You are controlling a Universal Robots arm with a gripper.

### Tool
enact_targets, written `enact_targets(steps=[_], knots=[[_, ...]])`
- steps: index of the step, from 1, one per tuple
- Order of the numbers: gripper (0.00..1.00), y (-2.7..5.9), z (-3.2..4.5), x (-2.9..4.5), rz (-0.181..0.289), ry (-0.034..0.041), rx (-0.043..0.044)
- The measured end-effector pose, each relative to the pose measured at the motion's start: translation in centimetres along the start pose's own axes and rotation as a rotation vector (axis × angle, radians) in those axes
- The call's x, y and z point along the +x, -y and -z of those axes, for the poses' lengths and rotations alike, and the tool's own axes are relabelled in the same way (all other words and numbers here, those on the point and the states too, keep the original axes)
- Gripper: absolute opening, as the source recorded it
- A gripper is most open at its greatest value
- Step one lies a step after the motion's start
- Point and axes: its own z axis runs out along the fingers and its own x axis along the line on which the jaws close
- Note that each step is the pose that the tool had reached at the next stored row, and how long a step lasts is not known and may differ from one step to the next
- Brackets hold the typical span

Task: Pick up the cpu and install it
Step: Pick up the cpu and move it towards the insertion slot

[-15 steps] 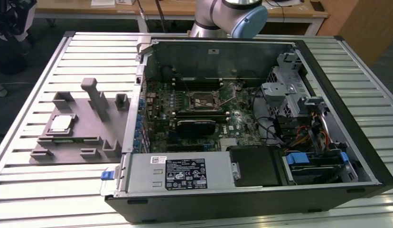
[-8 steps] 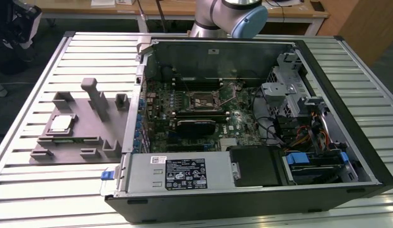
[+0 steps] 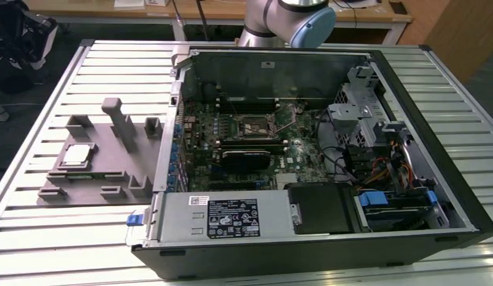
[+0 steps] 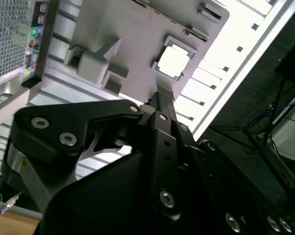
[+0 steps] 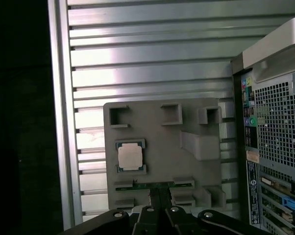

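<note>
The cpu (image 3: pixel 75 156) is a small square chip with a silvery top. It lies flat in a recess of the grey fixture plate (image 3: pixel 111 177), at the exterior view's left, outside the computer case. Both wrist views look down on the cpu (image 5: pixel 130 156) (image 4: pixel 173 62) from well above. My gripper (image 5: pixel 159 195) (image 4: pixel 162 98) hangs over the fixture's edge, a short way from the chip and not touching it. Its black fingers are pressed together with nothing between them. The black socket (image 3: pixel 257 126) sits on the motherboard inside the case.
The open computer case (image 3: pixel 437 196) lies on its side on the slatted metal table (image 3: pixel 72 250). Inside are cables, a drive cage and a power supply (image 3: pixel 222 217). Upright grey posts (image 3: pixel 113 116) rise from the fixture. The table's edge (image 5: pixel 59 122) runs near the fixture.
</note>
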Motion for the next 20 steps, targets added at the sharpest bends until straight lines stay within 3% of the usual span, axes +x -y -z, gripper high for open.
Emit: enact_targets(steps=[20], knots=[[0.11,0.03,-0.43,0.19,0.0,0.0003,0.0]])
